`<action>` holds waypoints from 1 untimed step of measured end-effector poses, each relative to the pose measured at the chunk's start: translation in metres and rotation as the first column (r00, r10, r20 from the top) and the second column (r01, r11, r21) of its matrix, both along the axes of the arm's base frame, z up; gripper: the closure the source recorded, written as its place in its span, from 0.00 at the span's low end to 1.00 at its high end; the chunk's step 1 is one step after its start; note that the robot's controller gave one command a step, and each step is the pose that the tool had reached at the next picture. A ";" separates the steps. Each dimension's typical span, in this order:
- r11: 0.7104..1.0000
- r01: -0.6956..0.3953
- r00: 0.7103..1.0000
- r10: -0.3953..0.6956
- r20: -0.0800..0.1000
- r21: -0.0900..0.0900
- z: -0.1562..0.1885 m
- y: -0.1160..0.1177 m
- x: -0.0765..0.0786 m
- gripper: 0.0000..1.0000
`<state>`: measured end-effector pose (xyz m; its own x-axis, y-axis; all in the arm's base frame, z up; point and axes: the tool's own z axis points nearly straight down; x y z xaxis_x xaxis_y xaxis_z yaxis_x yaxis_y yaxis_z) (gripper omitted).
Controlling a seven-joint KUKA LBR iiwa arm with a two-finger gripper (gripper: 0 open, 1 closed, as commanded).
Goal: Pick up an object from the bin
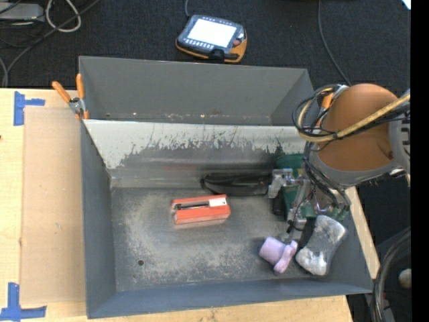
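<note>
My gripper (295, 206) hangs low at the bin's right side, under the arm's orange cover. Just below it lie a lilac plastic piece (275, 252) and, to its right, a grey-white crumpled lump (322, 245); the gripper's lower end is close above the gap between them. A dark green thing (292, 164) sits behind the gripper against the right wall and is partly hidden by it. A long black object (233, 182) lies along the back of the floor, its right end reaching the gripper.
An orange-red flat box with a white label (200, 211) lies in the middle of the bin floor, well left of the gripper. The arm and its cables cover the bin's right rim.
</note>
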<state>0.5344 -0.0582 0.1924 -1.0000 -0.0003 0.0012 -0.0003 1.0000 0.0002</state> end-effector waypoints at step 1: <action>0.998 -0.067 0.998 0.067 -0.004 0.001 -0.126 -0.041 -0.050 0.00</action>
